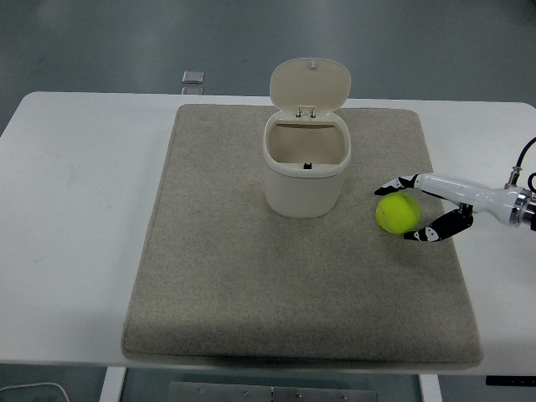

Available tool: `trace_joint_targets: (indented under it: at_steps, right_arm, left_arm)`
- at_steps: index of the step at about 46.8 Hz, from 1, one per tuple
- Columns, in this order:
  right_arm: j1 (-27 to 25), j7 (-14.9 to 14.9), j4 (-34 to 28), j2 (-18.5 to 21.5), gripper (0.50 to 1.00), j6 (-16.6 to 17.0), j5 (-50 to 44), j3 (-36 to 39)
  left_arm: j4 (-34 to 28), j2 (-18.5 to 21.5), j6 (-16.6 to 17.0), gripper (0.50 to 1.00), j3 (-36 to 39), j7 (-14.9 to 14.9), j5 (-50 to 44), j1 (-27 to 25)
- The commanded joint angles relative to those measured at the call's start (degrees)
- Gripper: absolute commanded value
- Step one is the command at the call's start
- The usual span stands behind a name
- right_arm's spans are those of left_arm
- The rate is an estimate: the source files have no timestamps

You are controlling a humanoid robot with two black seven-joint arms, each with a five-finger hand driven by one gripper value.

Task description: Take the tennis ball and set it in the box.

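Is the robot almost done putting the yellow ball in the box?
Not yet, it's only starting. Done: the box stands on the mat with its lid flipped up, ready. In hand: the right hand reaches in with fingers spread on either side of the tennis ball, which sits on the mat. Left: close on the ball, lift it, drop it in the box.
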Motion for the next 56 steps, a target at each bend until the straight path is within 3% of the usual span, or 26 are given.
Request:
trace_joint_targets:
  at_steps: [1, 16, 20, 26, 30, 35, 50, 56]
  right_arm:
    - [0.0, 0.0, -0.1, 0.0, 0.797, 0.0, 0.0, 0.0]
    - [0.0, 0.1, 0.0, 0.1, 0.684, 0.1, -1.5, -0.1]
    - [0.1, 0.3, 0.0, 0.0, 0.633, 0.1, -1.4, 0.0]
    - [0.6, 0.6, 0.0, -0.1, 0.5, 0.3, -0.7, 0.5]
    - [1.3, 1.6, 0.2, -0.2, 0.5, 1.8, -0.4, 1.1]
    - [2.3, 5.4, 0.6, -1.0, 0.5, 5.1, 1.2, 1.6]
    - [6.6, 5.4, 0.9, -1.8, 0.5, 13.0, 6.8, 7.5]
    - [9.2, 5.4, 1.9, -0.7, 0.5, 14.2, 8.1, 7.6]
  left_arm:
    - [0.0, 0.0, 0.0, 0.992, 0.0, 0.0, 0.0, 0.0]
    - [0.0, 0.0, -0.1, 0.992, 0.0, 0.0, 0.0, 0.0]
    - [0.0, 0.0, 0.0, 0.992, 0.0, 0.0, 0.0, 0.0]
    - [0.0, 0.0, 0.0, 0.992, 0.0, 0.0, 0.0, 0.0]
    - [0.0, 0.0, 0.0, 0.992, 0.0, 0.0, 0.0, 0.0]
    - [0.0, 0.0, 0.0, 0.992, 0.0, 0.0, 0.0, 0.0]
    - [0.0, 0.0, 0.0, 0.992, 0.0, 0.0, 0.0, 0.0]
    - [0.0, 0.0, 0.0, 0.992, 0.0, 0.0, 0.0, 0.0]
